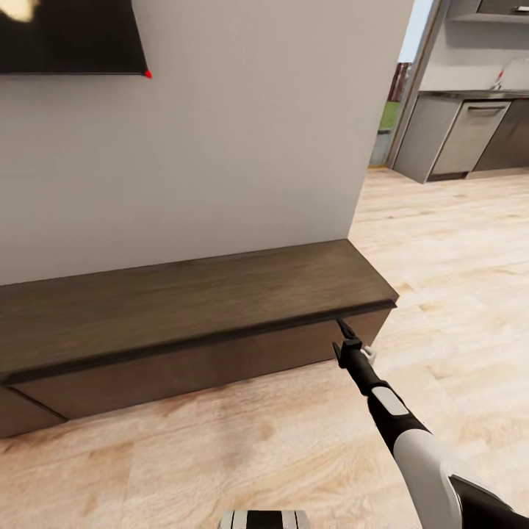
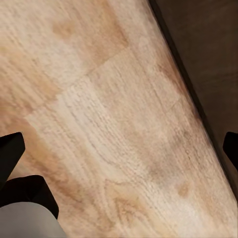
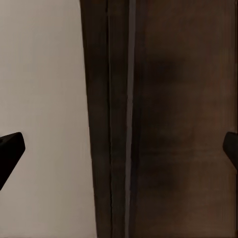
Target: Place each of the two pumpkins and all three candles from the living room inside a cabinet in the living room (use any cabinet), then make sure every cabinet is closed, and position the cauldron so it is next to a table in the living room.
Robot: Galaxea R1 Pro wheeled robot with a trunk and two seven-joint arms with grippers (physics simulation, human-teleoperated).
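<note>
The cabinet [image 1: 184, 308] is a long low dark-brown unit against the pale wall, and its flat fronts look shut. My right gripper [image 1: 345, 329] reaches in at the cabinet's right end, just under the overhanging top lip. In the right wrist view the right gripper [image 3: 119, 148] is open, fingers wide apart, close to the dark cabinet front [image 3: 188, 124], with nothing between them. My left gripper [image 2: 119, 148] is open over the wood floor beside the cabinet's base [image 2: 208, 44]. The pumpkins, candles, cauldron and table are out of view.
A dark screen [image 1: 66, 33] hangs on the wall above the cabinet's left part. Light wood floor [image 1: 455, 257] stretches to the right toward grey kitchen units [image 1: 470, 136] at the back. My base [image 1: 263, 520] shows at the bottom edge.
</note>
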